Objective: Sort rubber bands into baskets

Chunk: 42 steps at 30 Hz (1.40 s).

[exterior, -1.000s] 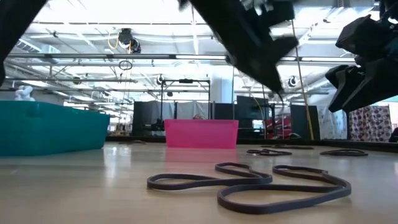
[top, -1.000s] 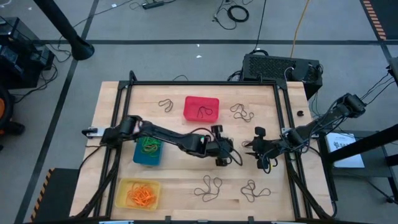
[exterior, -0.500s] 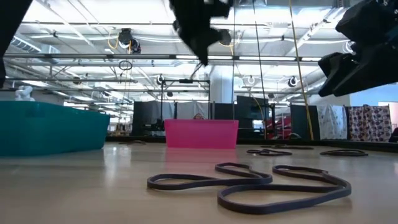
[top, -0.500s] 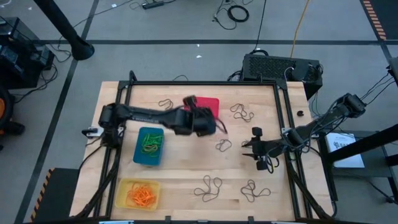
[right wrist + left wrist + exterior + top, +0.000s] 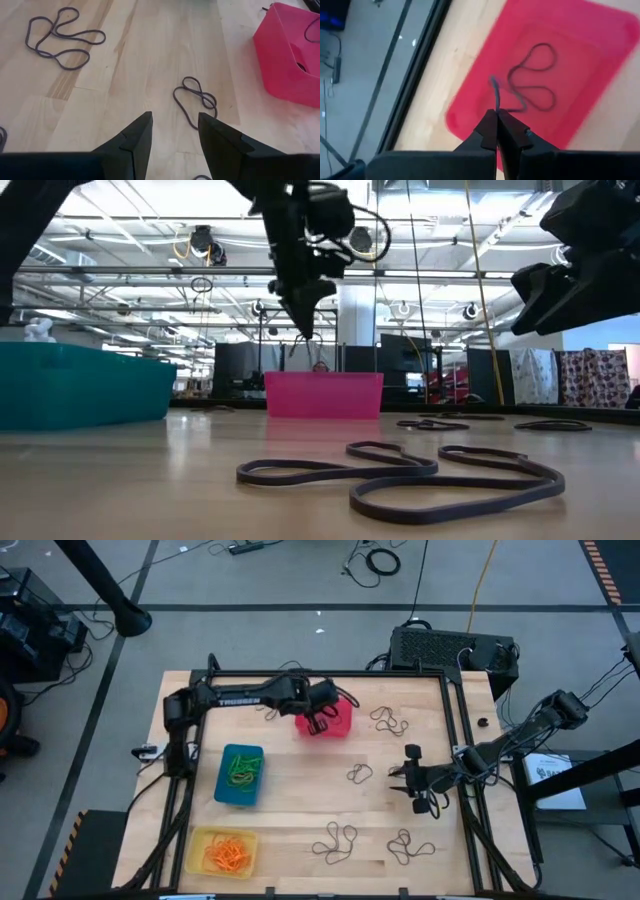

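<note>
My left gripper [image 5: 322, 718] hangs over the red basket [image 5: 340, 725] at the table's far side, shut on a dark rubber band [image 5: 495, 92]. One dark band [image 5: 535, 75] lies on the red basket's floor. My right gripper [image 5: 400, 778] is open and empty, low over the table at centre right, beside a dark band [image 5: 359, 774] that lies flat on the wood. The blue basket [image 5: 239, 775] holds green bands. The yellow basket [image 5: 222, 852] holds orange bands. My left gripper pinches a strand of the dark rubber band [image 5: 496, 102] between its two fingertips, from above and pointing down. The band is lifted clear over the red basket's near-left part and dangles slack at the fingertips; how many strands are in the pinch I cannot tell.
More dark bands lie loose on the wood: far right [image 5: 388, 721], near centre [image 5: 336, 839], near right [image 5: 408, 846] and left of the red basket [image 5: 266, 707]. A black frame [image 5: 330, 674] runs around the work area.
My left gripper has gone up from the table's middle, next to the right gripper, and toward the far left, ending over the red basket. It has carried a dark band along, dangling from its shut fingertips. Another dark band has stayed on the wood there.
</note>
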Tool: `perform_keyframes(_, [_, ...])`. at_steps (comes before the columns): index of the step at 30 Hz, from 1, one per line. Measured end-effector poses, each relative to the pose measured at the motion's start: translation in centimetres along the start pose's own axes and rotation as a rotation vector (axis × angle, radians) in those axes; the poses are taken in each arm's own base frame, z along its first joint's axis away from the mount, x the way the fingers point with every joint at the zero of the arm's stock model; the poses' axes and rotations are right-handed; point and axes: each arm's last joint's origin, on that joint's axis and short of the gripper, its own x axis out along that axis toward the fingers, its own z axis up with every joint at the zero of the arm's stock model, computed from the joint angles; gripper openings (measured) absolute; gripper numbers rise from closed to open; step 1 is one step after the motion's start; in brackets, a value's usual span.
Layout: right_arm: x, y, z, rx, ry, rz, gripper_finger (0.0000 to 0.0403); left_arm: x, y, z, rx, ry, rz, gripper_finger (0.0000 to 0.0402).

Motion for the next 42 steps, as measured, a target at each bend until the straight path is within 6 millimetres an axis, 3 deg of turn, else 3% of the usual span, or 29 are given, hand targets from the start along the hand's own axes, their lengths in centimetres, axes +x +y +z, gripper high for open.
perform_keyframes(4, [0.0, 0.0, 0.0, -0.014, 0.0, 0.0, 0.0153, 0.8, 1.1, -0.1, -0.033, 0.02, -0.029, 0.0004])
perform_keyframes(10, [0.0, 0.0, 0.0, -0.023, 0.001, 0.001, 0.0153, 1.6, 0.9, 0.3, -0.032, -0.004, -0.053, 0.0011])
perform_keyframes(21, [0.0, 0.0, 0.0, -0.027, 0.001, 0.001, 0.0153, 2.3, 0.5, 0.3, -0.008, 0.006, -0.043, 0.0101])
perform_keyframes(32, [0.0, 0.0, 0.0, -0.031, 0.002, 0.001, 0.0153, 2.3, 0.5, 0.4, 0.007, -0.008, -0.02, 0.011])
perform_keyframes(37, [0.0, 0.0, 0.0, -0.041, 0.001, -0.005, 0.0153, 2.3, -0.2, 2.5, -0.024, -0.209, -0.146, 0.011])
perform_keyframes(42, [-0.1, -0.4, 0.0, 0.002, -0.012, -0.133, 0.0153, 4.4, -3.2, 5.1, 0.036, -0.476, -0.229, 0.011])
